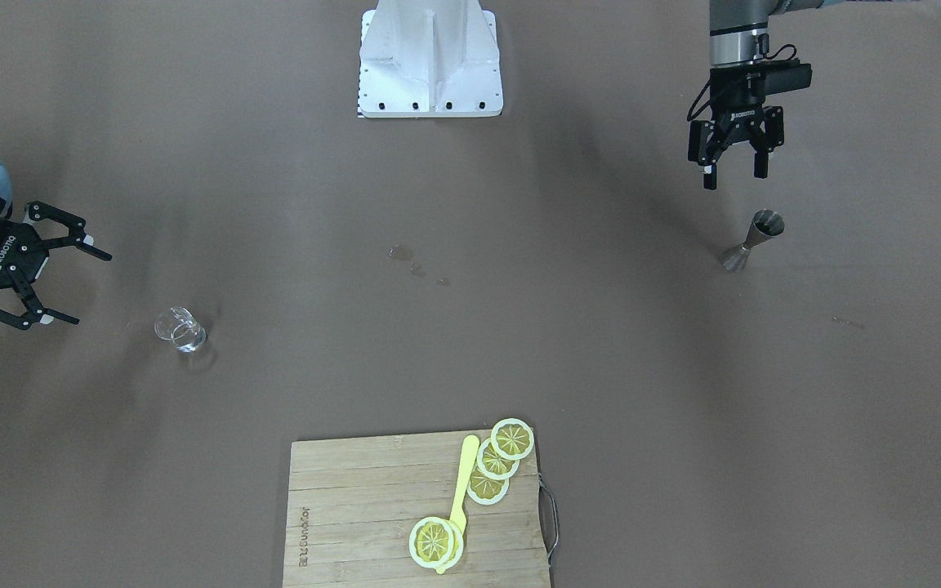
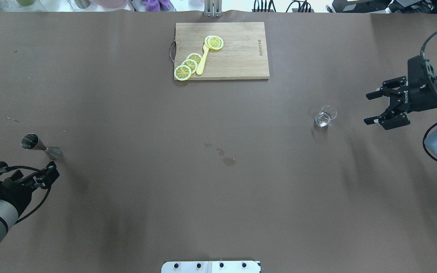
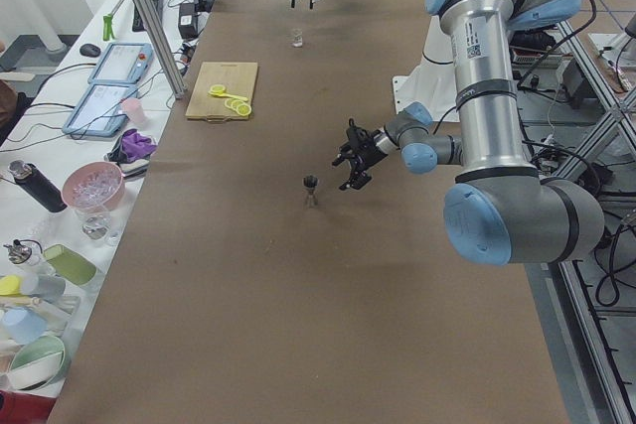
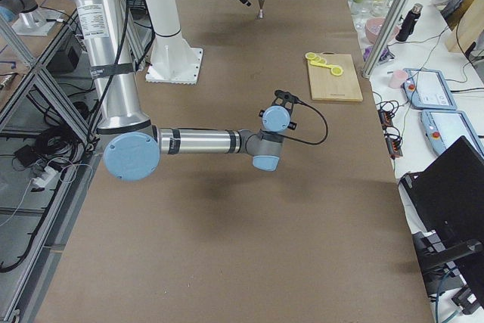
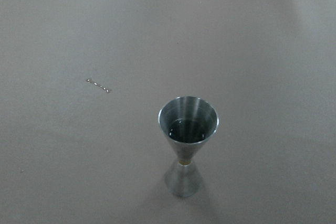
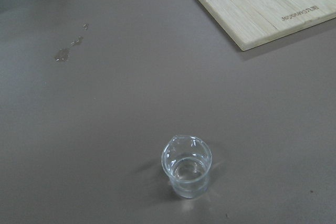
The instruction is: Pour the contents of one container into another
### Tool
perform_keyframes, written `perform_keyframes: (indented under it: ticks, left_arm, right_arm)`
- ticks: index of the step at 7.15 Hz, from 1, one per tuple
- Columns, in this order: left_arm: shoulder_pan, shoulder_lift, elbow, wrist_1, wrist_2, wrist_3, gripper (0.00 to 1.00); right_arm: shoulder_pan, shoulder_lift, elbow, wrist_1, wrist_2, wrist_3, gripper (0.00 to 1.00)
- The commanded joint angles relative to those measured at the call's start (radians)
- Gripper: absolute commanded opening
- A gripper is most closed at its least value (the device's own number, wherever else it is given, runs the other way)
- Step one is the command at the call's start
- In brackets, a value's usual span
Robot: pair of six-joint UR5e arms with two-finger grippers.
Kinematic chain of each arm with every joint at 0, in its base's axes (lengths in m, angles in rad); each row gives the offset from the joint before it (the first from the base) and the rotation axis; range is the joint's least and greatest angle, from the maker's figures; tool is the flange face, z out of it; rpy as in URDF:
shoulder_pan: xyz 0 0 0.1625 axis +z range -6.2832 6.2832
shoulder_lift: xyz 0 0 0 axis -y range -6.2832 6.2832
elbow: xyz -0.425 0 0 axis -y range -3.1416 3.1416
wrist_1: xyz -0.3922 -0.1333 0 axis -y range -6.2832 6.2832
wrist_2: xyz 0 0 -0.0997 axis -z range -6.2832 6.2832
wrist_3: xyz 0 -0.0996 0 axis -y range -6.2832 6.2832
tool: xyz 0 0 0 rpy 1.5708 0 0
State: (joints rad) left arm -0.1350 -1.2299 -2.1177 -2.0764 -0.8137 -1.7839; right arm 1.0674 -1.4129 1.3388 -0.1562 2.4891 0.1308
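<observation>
Your left end effector [image 1: 735,175] hangs above the bench [image 1: 470,359] with its fingers spread wide and nothing between them. The jigger [image 1: 752,239] stands upright just beyond its fingertips, near but not touching. Look through the left wrist camera and you see dark liquid sitting in the jigger's upper cup.

Over on the other side, your right end effector [image 1: 88,288] is also gaping wide and holding nothing, its fingers pointing down at a slant toward the glass [image 1: 180,330]. The glass stands upright on the bench, close to those fingertips but clear of them. How much clear liquid it holds, you cannot tell from here.

Jigger and glass are well apart, at opposite ends of the bench. Between them lie a few wet spots [image 1: 401,253]. At the far edge from the robot sits a cutting board [image 1: 356,506] with lemon slices [image 1: 512,438] and a yellow utensil [image 1: 464,478] on it.
</observation>
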Motion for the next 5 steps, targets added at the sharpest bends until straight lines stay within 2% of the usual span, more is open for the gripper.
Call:
perform_keyframes:
  ticks: [1,3,5]
  left_arm:
    - [0.035,-0.025,0.06,-0.018,0.167,-0.002,0.98]
    - [0.061,-0.058,0.135,-0.014,0.223,-0.002,0.98]
    - [0.075,-0.062,0.179,-0.014,0.245,-0.006,0.97]
  right_arm:
    - [-0.059,-0.011,0.014,0.007,-0.117,-0.004,0.92]
    - [-0.13,-0.011,0.017,0.009,-0.203,-0.005,0.91]
    - [-0.147,-0.012,0.008,0.009,-0.229,-0.004,0.91]
